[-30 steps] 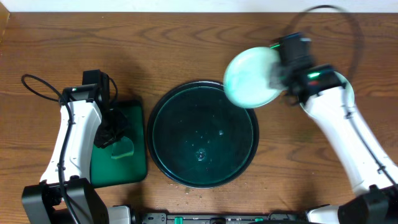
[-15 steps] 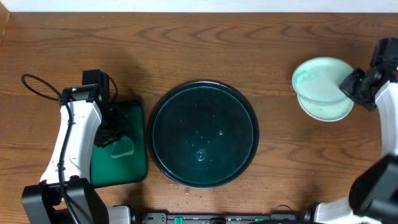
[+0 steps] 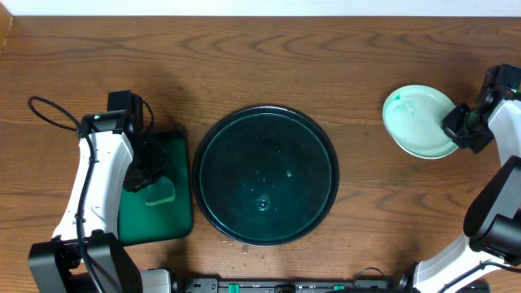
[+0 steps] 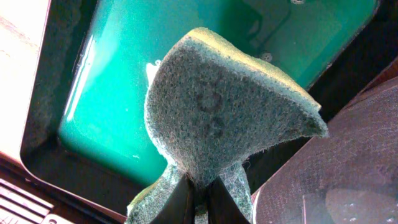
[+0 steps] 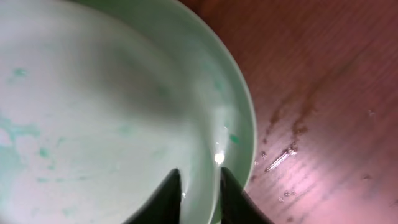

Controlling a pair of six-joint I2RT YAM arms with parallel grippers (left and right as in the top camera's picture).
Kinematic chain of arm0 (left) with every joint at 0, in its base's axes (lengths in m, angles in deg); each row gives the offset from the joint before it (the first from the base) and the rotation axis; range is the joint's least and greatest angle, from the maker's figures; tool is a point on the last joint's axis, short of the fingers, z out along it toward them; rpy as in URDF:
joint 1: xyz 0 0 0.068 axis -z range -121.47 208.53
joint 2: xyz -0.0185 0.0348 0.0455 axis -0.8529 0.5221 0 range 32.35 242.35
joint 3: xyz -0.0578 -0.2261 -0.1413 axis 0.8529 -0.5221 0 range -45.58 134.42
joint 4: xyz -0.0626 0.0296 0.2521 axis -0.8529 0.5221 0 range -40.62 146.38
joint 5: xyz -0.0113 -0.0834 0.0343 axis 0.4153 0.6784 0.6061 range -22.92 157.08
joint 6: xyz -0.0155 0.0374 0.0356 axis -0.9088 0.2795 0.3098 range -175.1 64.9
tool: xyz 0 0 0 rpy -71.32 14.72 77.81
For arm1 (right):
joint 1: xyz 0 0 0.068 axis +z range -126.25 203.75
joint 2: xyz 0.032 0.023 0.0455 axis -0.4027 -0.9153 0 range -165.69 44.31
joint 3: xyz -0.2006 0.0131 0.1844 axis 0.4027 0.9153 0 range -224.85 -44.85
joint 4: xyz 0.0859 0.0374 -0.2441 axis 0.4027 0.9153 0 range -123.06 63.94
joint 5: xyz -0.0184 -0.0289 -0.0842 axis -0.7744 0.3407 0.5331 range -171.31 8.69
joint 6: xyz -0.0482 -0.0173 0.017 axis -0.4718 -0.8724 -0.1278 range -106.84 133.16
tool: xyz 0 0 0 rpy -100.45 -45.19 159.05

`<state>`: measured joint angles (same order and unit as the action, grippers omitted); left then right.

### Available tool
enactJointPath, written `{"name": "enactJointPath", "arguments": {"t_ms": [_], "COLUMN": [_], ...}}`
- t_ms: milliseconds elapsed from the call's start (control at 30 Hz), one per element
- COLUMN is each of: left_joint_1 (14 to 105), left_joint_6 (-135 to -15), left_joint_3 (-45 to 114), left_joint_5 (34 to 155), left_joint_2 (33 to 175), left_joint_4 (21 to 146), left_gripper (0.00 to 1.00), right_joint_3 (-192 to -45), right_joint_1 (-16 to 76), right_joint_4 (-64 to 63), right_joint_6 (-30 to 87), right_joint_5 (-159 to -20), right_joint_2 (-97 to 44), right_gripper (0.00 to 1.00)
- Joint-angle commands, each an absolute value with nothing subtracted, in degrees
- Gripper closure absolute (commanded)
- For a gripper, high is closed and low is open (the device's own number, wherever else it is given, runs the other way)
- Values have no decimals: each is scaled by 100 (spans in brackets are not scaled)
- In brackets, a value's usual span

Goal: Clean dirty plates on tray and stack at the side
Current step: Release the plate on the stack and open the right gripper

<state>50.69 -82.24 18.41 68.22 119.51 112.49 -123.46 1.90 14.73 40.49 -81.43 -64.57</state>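
The right gripper (image 3: pixel 457 130), opening to let go of the last plate (image 3: pixel 412 112), has carried it from the tray (image 3: pixel 236 146) to the right-hand stack (image 3: pixel 430 151); only finishing the release remains. The left gripper (image 4: pixel 198 186) pinches a sponge (image 4: pixel 217 106).

The top plate (image 3: pixel 411 115) is pale mint-white with faint green smears and specks; the round tray (image 3: pixel 220 163) is glossy black-green, flecked with pale droplets. The sponge (image 4: pixel 224 118) has a mottled grey-green face edged yellow-green, and the rectangular tray (image 4: pixel 124 74) is bright emerald with a dark rim. The table (image 3: pixel 244 57) is reddish-brown wood with darker wavy grain.
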Motion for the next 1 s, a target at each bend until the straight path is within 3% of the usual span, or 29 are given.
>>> {"name": "enactJointPath", "arguments": {"t_ms": [0, 67, 167, 533, 767, 833, 967], "left_joint_1": [5045, 5045, 5045, 5045, 5045, 5045, 5045], "left_joint_6": [-8169, -8169, -8169, -8169, -8171, -8180, -8193], "left_joint_3": [1915, 1915, 1915, 1784, 1762, 1762, 1762], "left_joint_5": [6785, 6785, 6785, 6669, 6639, 6641, 6643], "left_joint_2": [11918, 11918, 11918, 11946, 12263, 12410, 12707], "left_joint_4": [11273, 11271, 11271, 11002, 10820, 10715, 10650], "left_gripper": [93, 93, 93, 93, 90, 90, 90], "right_joint_3": [-12344, -12344, -12348, -12361, -12361, -12361, -12361], "right_joint_1": [188, 183, 183, 465, 1088, 1241, 1423], "right_joint_4": [1425, 1436, 1532, 1666, 1712, 1722, 1867], "right_joint_6": [3925, 3927, 3920, 2939, 2511, 2484, 2484], "right_joint_5": [-8327, -8292, -8335, -9356, -9485, -9428, -9094], "right_joint_2": [-6521, -6521, -6514, -5550, -4300, -4031, -3601], "right_gripper": [80, 82, 71, 66, 46, 33, 26]}}
